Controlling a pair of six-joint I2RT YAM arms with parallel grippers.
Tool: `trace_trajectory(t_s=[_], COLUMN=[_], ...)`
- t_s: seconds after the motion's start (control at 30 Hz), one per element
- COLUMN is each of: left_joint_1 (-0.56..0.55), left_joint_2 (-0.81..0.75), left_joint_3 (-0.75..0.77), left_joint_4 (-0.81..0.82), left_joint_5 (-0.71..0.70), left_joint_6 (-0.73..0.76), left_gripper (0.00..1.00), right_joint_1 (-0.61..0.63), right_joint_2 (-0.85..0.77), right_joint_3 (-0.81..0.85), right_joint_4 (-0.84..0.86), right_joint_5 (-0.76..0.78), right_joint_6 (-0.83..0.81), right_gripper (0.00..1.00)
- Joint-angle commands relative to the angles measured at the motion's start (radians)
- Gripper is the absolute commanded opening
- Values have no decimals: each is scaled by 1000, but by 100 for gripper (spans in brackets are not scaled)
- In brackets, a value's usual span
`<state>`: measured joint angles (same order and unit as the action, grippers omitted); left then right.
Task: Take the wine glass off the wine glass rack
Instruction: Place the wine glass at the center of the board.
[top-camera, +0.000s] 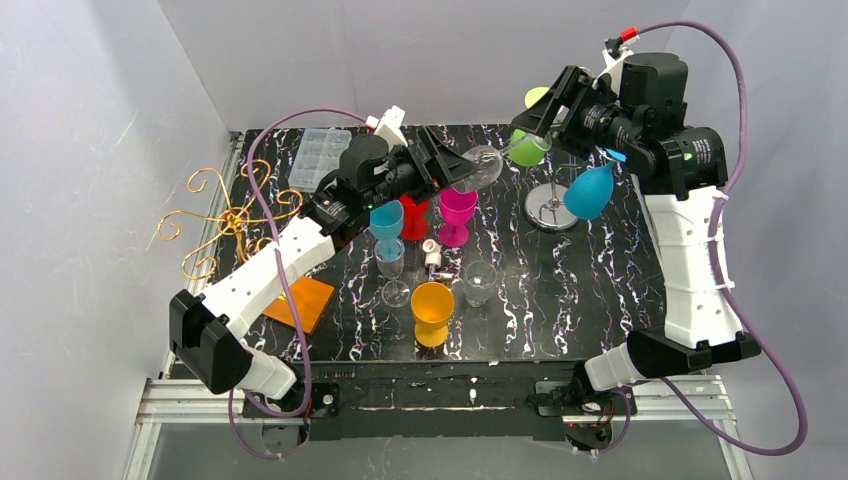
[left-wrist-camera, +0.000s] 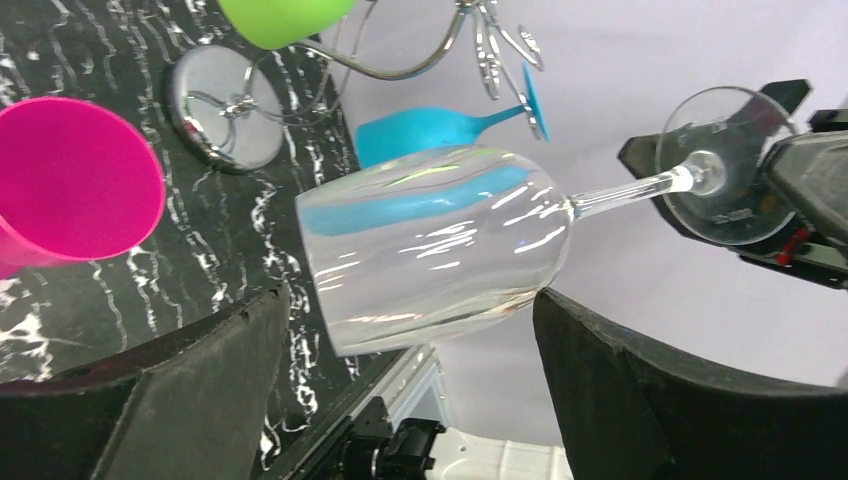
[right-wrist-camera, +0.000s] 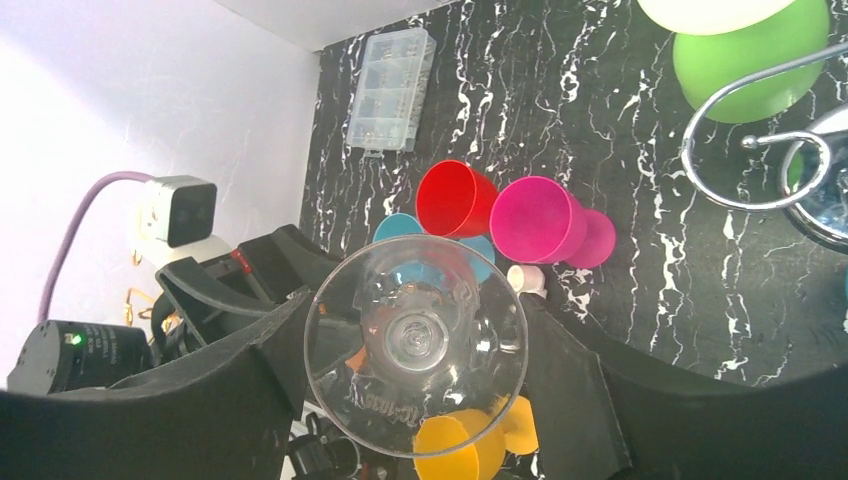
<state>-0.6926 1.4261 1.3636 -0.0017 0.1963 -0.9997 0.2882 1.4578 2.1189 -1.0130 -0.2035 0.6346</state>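
Note:
A clear wine glass (top-camera: 482, 165) lies nearly level in the air, left of the chrome wine glass rack (top-camera: 552, 208). My right gripper (top-camera: 535, 120) is shut on its round foot (right-wrist-camera: 415, 355), a finger against each edge. In the left wrist view that foot (left-wrist-camera: 720, 165) sits between the right fingers. My left gripper (top-camera: 462, 165) is open around the bowl (left-wrist-camera: 440, 250): its right finger (left-wrist-camera: 600, 360) touches the glass and its left finger (left-wrist-camera: 230, 370) stands a little apart. The rack (left-wrist-camera: 225, 110) (right-wrist-camera: 745, 150) also holds a green glass (top-camera: 528, 148) and a blue glass (top-camera: 588, 190).
Below the held glass stand a pink goblet (top-camera: 457, 208), a red cup (top-camera: 413, 215) and a blue cup (top-camera: 386, 218). Nearer the front are an orange goblet (top-camera: 432, 305) and a small clear glass (top-camera: 479, 280). A gold wire stand (top-camera: 225, 215), orange pad (top-camera: 300, 300) and plastic box (top-camera: 325, 148) are at the left.

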Motion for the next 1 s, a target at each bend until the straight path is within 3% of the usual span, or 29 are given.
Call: trace_trajectory(t_s=[0.0, 0.5, 0.73, 0.97], left_joint_1=[21, 50, 50, 49], left_joint_2=[-1, -99, -103, -81], left_joint_3=[-15, -47, 8, 56], left_joint_4=[134, 299, 343, 371], left_joint_5=[86, 130, 124, 116], left_joint_6=[-54, -194, -240, -274], left_gripper=[89, 58, 51, 42], right_joint_1=[-4, -89, -185, -201], right_joint_2=[-5, -11, -87, -129], right_joint_3=[61, -28, -303, -478], right_joint_4=[104, 250, 612, 871], right_joint_5=[-53, -276, -522, -606], right_joint_6=[36, 105, 328, 484], right_gripper=[35, 35, 35, 35])
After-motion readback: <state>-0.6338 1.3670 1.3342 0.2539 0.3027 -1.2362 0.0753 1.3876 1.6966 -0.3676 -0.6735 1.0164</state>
